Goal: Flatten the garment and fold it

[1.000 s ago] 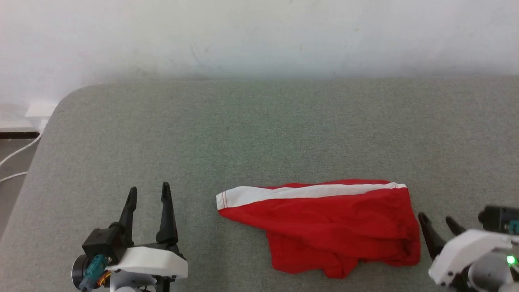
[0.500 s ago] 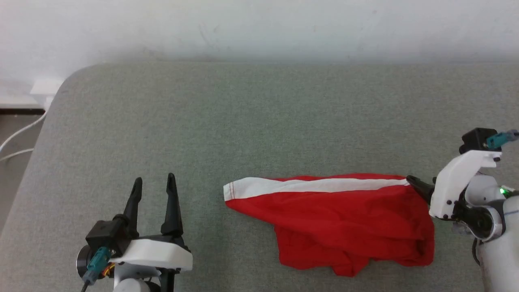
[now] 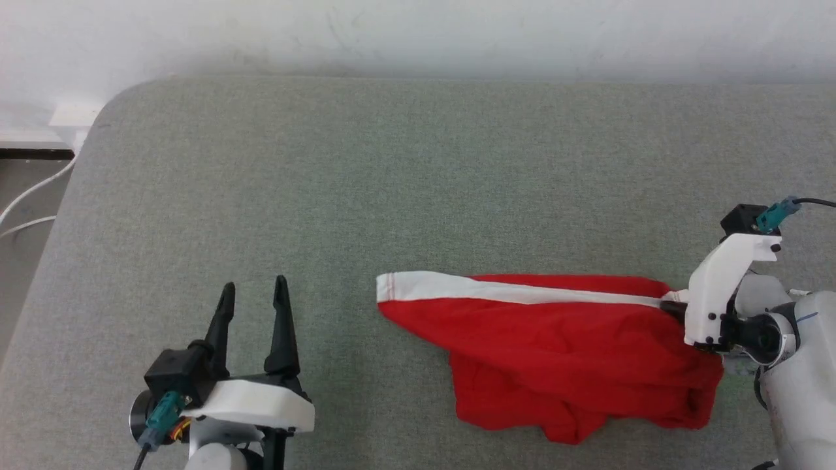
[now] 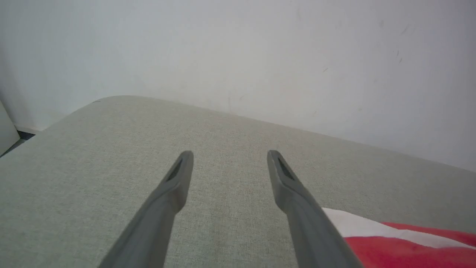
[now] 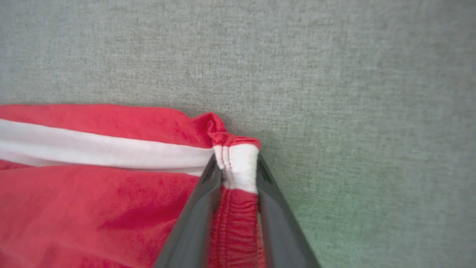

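Red thin-fabric shorts point(image 3: 555, 339) with a wide white side stripe: lying crumpled on the grey-green woven cloth surface point(image 3: 392, 163), right of centre in the head view, stripe along the far edge. Right gripper point(image 5: 238, 163), two long dark fingers: closed onto the shorts' far right corner, the white stitched hem bunched between both fingers. Left gripper point(image 3: 254, 284), same build: fingers spread wide, holding nothing, over bare cloth to the left of the shorts, apart from their white hem end.

the garment point(image 3: 562, 352) lies on the table point(image 3: 392, 183), between left gripper point(image 3: 255, 294) and right gripper point(image 5: 238, 165).
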You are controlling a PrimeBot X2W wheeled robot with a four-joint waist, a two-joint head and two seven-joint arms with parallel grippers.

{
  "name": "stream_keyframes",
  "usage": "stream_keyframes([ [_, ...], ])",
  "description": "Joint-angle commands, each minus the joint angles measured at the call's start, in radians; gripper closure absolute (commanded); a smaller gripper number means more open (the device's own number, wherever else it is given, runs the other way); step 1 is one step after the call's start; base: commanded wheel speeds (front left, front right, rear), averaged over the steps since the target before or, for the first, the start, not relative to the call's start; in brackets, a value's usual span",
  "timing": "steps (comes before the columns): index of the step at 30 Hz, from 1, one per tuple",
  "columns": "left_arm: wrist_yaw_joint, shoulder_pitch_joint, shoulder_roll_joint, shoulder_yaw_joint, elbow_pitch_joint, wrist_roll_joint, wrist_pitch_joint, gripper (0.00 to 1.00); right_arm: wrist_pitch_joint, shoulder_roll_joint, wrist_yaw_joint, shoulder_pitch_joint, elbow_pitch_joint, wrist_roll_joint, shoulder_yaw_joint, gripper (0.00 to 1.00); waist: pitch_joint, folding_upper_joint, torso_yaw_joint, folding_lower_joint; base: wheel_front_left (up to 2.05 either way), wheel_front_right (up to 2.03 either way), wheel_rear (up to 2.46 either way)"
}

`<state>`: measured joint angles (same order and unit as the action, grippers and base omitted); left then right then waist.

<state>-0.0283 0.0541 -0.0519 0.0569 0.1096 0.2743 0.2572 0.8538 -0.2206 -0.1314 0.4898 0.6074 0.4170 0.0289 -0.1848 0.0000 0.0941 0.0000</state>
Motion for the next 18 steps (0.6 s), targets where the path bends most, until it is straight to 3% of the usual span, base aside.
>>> stream_keyframes([
  [1, 0.004, 0.018, 0.002, 0.004, 0.014, -0.002, 0.005, 0.0, 0.022, 0.024, 0.001, -0.054, 0.048, 0.01, -0.03, 1.0, 0.007, 0.0, -0.002, 0.0, 0.0, 0.0, 0.0],
  [7, 0.064, 0.09, -0.023, 0.037, 0.082, 0.029, -0.099, 0.0, -0.055, 0.007, 0.001, -0.053, 0.016, 0.034, -0.076, 1.0, 0.042, 0.0, -0.009, 0.0, 0.0, 0.0, 0.0],
  [13, 0.124, 0.245, -0.051, 0.123, 0.176, 0.075, -0.408, 0.0, -0.082, -0.001, 0.001, -0.055, 0.006, 0.056, -0.12, 1.0, 0.063, 0.0, -0.022, 0.0, 0.0, 0.0, 0.0],
  [18, 0.147, 0.352, -0.07, 0.191, 0.299, 0.119, -0.623, 0.0, -0.093, 0.001, 0.001, -0.051, 0.004, 0.076, -0.157, 1.0, 0.058, 0.0, -0.047, 0.0, 0.0, 0.0, 0.0],
])
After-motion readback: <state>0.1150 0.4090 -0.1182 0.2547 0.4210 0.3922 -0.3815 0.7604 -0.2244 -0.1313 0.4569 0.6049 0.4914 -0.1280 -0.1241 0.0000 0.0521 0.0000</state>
